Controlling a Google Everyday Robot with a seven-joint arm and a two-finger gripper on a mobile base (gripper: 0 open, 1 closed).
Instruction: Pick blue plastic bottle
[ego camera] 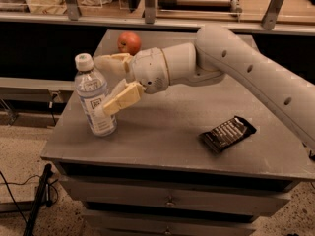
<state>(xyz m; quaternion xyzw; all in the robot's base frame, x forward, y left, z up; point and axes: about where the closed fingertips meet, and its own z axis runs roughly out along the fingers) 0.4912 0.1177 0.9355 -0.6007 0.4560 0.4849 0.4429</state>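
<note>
Obs., standing by the bench. Grey cabinet top (162,136), two drawers (170,199) below it.

Blue plastic bottle (91,92): upright, white cap (84,61) on, near the edge of the top at about 9 o'clock. Label faced the room.

Gripper (102,85): at the bottle's 3 o'clock side, on a white arm (246,68) that reached in from 3 o'clock across the top. Claw was released, fingers spread wide. Upper finger (110,63) lay level with the bottle's shoulder, on its far side. Lower finger (120,98) crossed in front of the label, tip at or on the plastic; could not tell whether it pressed. Bottle sat partly between the two, not clamped.

Around it:
- Red apple (129,42) at 11 o'clock on the top, just behind the wrist housing and partly hidden by it. Apart from the bottle.
- Dark snack packet (228,133) lying flat at 4 o'clock, well apart from bottle and gripper.
- Black cable (12,195) on the floor at 8 o'clock, off the cabinet.

Only the gripper's own fingers stood against the bottle.
</note>
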